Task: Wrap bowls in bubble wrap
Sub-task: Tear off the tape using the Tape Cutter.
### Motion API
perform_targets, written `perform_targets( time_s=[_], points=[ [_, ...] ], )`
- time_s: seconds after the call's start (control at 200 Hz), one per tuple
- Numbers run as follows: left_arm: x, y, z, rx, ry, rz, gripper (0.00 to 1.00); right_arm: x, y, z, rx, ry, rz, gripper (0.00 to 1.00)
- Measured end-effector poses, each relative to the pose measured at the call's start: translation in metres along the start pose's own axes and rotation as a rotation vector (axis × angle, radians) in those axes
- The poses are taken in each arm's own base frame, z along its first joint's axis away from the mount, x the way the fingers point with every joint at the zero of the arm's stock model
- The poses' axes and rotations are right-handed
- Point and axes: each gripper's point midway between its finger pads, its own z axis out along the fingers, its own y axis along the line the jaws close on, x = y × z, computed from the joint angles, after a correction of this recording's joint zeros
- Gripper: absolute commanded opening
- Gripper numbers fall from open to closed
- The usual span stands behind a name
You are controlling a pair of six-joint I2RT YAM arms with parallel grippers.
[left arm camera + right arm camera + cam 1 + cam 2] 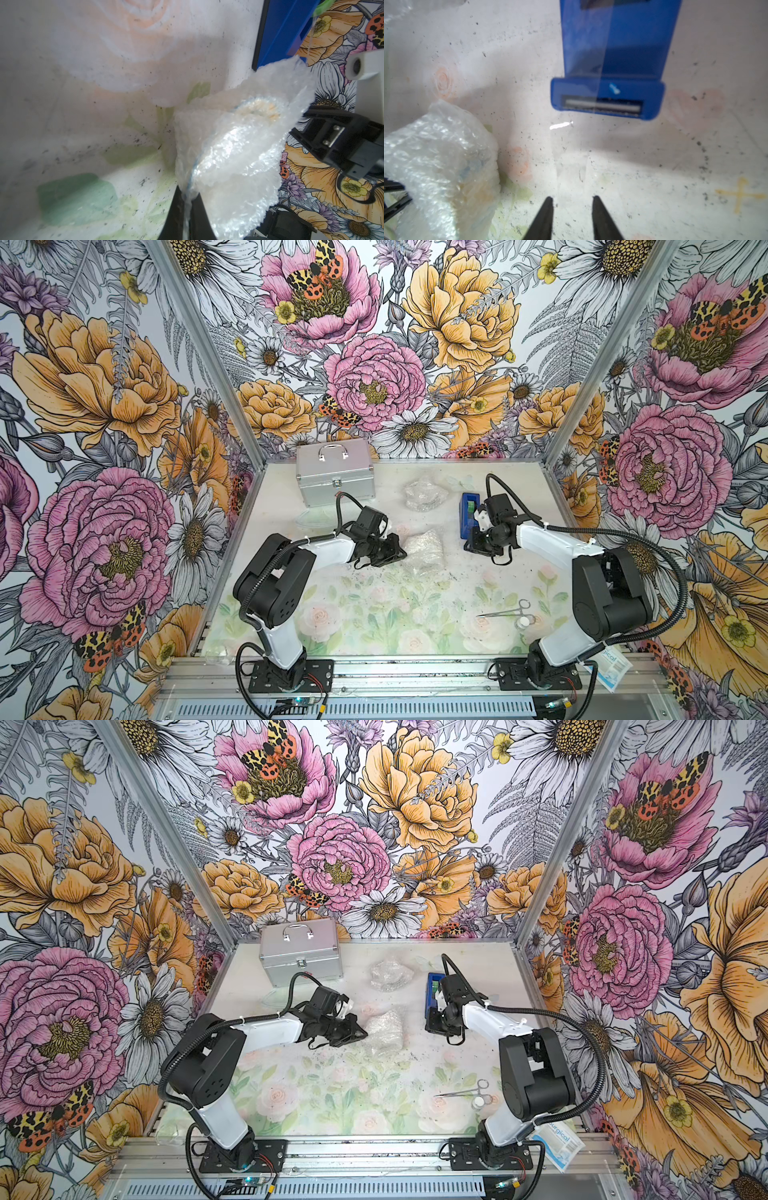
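Two bundles: near bundle [424, 549] centre, far bundle [424, 494] behind it. Left gripper [188, 195] pinches bubble wrap [239, 149] edge of near bundle; bowl [257, 109] faint inside. Right gripper [572, 199] spread, empty, facing tape dispenser [612, 62]. Bubble wrap light, soft, slippery; bowl probably fragile: hold loose flap.

Crinkly bubble wrap [424, 549] bunched around a bowl [255, 108]; second bundle [424, 492] farther back

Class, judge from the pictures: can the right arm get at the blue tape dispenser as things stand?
Probably yes: the open, empty right gripper faces the tape dispenser, with only table surface between them.
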Motion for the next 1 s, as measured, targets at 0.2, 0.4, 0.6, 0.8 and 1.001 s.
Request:
perform_targets(
  time_s=[0.2, 0.4, 0.6, 0.8, 1.001],
  points=[
    [0.0, 0.0, 0.0, 0.001, 0.0, 0.0, 0.01, -0.002, 0.007, -0.032, -0.024, -0.075, -0.01, 0.55],
    [-0.001, 0.0, 0.0, 0.0, -0.001, -0.001, 0.01, -0.026, 0.006, -0.06, -0.161, -0.177, 0.043, 0.59],
    [-0.001, 0.001, -0.001, -0.001, -0.003, -0.003, 0.01, -0.019, -0.005, -0.043, -0.236, -0.137, 0.119, 0.6],
    [-0.001, 0.001, -0.001, -0.001, -0.002, -0.003, 0.0, -0.028, 0.001, -0.026, -0.303, -0.146, 0.102, 0.57],
    [-0.001, 0.001, -0.001, -0.001, -0.002, -0.003, 0.0, -0.044, 0.0, -0.014, -0.323, -0.208, 0.065, 0.56]
  ],
)
